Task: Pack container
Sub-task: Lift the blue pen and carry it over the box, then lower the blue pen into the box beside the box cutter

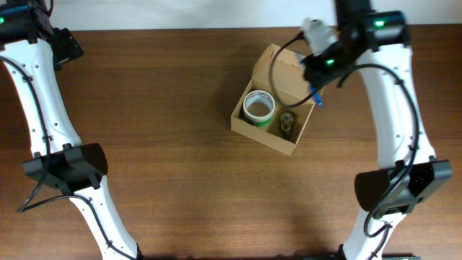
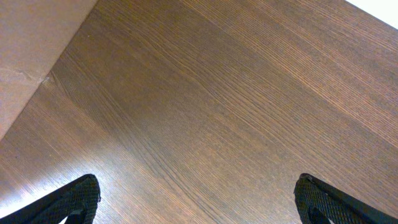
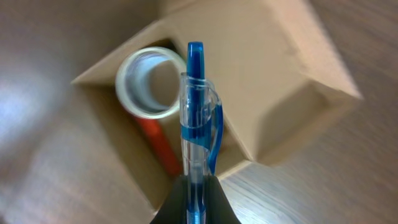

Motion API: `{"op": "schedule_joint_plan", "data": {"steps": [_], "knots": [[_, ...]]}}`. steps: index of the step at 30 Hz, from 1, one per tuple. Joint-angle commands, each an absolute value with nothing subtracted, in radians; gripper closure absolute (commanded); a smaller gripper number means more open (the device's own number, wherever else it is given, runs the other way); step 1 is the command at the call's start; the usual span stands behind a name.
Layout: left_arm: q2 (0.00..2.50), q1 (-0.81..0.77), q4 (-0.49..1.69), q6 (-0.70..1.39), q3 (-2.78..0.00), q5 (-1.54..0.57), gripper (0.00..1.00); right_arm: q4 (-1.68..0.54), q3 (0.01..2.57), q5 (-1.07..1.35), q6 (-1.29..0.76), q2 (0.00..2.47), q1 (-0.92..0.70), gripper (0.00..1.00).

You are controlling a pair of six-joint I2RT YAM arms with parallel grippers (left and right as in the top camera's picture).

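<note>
1. My left arm is folded back to the far left, and its tool (image 2: 199, 202) has its fingers spread wide.
2. My right arm reaches far right, its tool (image 3: 194, 190) clamped on a blue pen (image 3: 196, 112).

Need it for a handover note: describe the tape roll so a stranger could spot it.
On the wooden table, right of centre, sits an open cardboard box. The tape roll lies flat inside, hole up: a pale ring, far larger than the small dark item beside it.

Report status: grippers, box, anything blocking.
Left gripper open, over table. Right gripper shut on blue pen, above the container. Container open, tape roll inside. Lid flap is folded back, clear of opening.
</note>
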State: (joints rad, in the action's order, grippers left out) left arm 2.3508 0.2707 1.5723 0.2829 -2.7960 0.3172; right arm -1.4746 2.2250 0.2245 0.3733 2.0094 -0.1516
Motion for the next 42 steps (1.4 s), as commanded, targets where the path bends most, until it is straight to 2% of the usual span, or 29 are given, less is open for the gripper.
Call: {"op": "schedule_joint_plan", "data": {"steps": [1,11,19,27,33,42], "knots": [[2.356,0.276,1.571,0.275,-2.792,0.313,0.00,-1.493,2.205,0.237,0.476,2.003,-0.196,0.96],[2.356,0.276,1.571,0.275,-2.792,0.313,0.00,-1.532,2.014,0.285,0.730,2.003,-0.272,0.96],[2.356,0.276,1.571,0.275,-2.792,0.313,0.00,-1.449,1.878,0.283,0.769,2.004,-0.318,0.96],[2.356,0.276,1.571,0.275,-2.792,0.313,0.00,-1.383,1.871,0.275,0.888,2.004,-0.323,0.96],[2.356,0.276,1.571,0.275,-2.792,0.313,0.00,-1.312,1.870,0.250,0.892,2.012,-0.323,0.96],[2.356,0.276,1.571,0.275,-2.792,0.313,0.00,-1.323,1.868,0.251,0.904,2.075,-0.339,0.96]]}}
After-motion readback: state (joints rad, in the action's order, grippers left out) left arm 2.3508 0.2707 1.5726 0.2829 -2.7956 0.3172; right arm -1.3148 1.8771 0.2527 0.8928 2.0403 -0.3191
